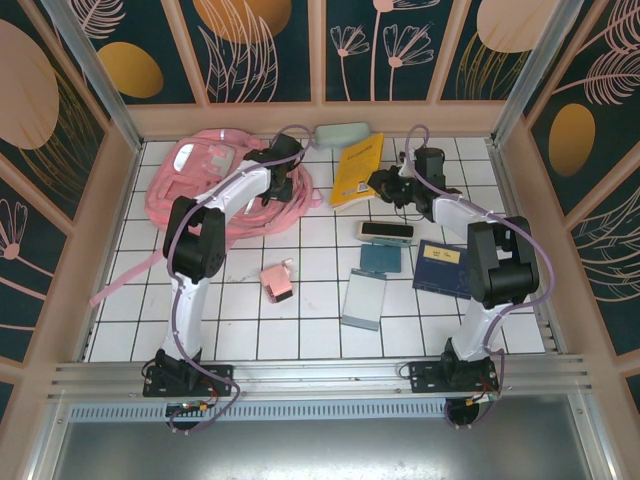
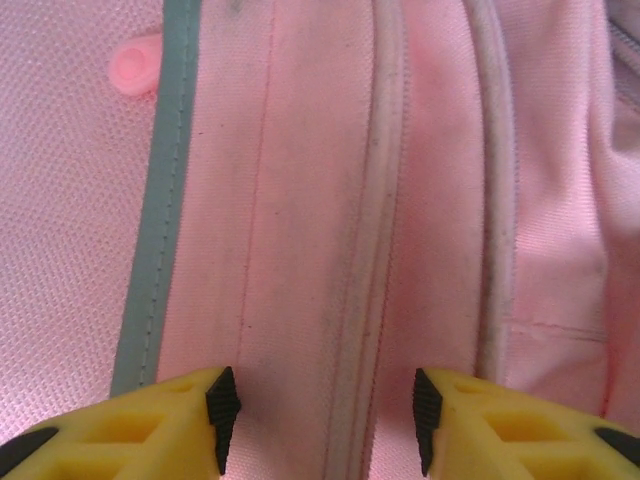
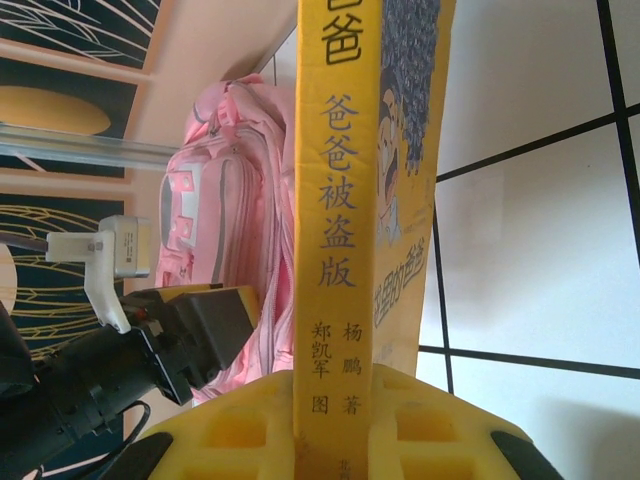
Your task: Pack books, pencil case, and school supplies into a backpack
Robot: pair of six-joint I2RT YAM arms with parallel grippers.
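Firmly, right end effector [image 3: 336, 425] clamps the yellow book [image 3: 335, 200], spine running straight away.

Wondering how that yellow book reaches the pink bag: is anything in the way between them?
Yes. The right gripper pinches the yellow book; the left gripper hangs over the backpack on the side facing the book, jaws apart above fabric, so it sits in the path. Whether the backpack is open, I cannot tell.
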